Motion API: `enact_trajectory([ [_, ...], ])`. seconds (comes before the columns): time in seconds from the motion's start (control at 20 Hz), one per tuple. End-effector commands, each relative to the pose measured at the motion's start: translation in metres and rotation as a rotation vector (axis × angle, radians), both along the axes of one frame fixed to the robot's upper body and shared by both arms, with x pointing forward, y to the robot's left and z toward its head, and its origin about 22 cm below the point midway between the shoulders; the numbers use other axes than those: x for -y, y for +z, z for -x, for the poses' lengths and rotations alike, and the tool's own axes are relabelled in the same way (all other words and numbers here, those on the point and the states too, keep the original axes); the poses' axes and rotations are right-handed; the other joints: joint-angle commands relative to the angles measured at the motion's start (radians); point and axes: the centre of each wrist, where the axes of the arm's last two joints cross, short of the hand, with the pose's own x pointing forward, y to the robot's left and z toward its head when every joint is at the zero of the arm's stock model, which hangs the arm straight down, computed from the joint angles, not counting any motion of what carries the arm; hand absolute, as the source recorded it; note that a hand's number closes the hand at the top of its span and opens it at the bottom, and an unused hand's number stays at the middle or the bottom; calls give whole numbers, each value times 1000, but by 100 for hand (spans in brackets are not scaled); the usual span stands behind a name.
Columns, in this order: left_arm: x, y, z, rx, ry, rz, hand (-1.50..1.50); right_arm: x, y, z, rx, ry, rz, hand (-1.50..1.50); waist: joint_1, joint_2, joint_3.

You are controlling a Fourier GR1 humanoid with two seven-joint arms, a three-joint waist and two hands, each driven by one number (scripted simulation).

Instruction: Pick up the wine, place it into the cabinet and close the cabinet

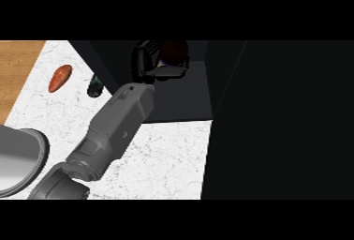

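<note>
You are looking steeply down at a white marble-patterned counter top (pixel 173 154), with 1 grey forearm (pixel 114 126) running up from the lower left edge toward the upper middle. Which arm it is cannot be settled from this view alone; it is entering at the left side of the picture, so it is being read here as the left one. At its end the black left hand (pixel 149 63) is reaching inside the dark open cabinet (pixel 187 98), whose black interior is filling the upper middle of the view.

The dark reddish-brown wine bottle (pixel 174 50) is sitting inside that cabinet, right against the hand: the fingers are curling round it from the left and from below, and only the bottle's upper rounded part is showing above them. The bottle is lying toward the back of the cabinet, just right of the hand's knuckles. Whether it is resting on the cabinet floor is hidden.

To the right, a large black panel (pixel 283 122) is covering the whole right side of the view.

On the counter left of the cabinet, a long orange-red vegetable (pixel 60 78) is lying, and a small dark green object (pixel 95 86) is lying just right of it, close beside the forearm. A pale wooden surface (pixel 17 70) is showing at the upper left, and a round grey metal bowl (pixel 21 159) is showing at the lower left edge.
</note>
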Motion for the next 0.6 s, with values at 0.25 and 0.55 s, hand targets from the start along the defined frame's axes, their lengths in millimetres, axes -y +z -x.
enact_trajectory([
  [0.25, -4, -7, 0, -32, 38, 35, 150, -8, 9, 7, 32, 26, -34, -150, -10, 7, -2],
  [0.55, -29, -6, -6, -35, 63, -22, 150, -4, 11, 9, 18, 51, -5, -150, -18, 13, -2],
])
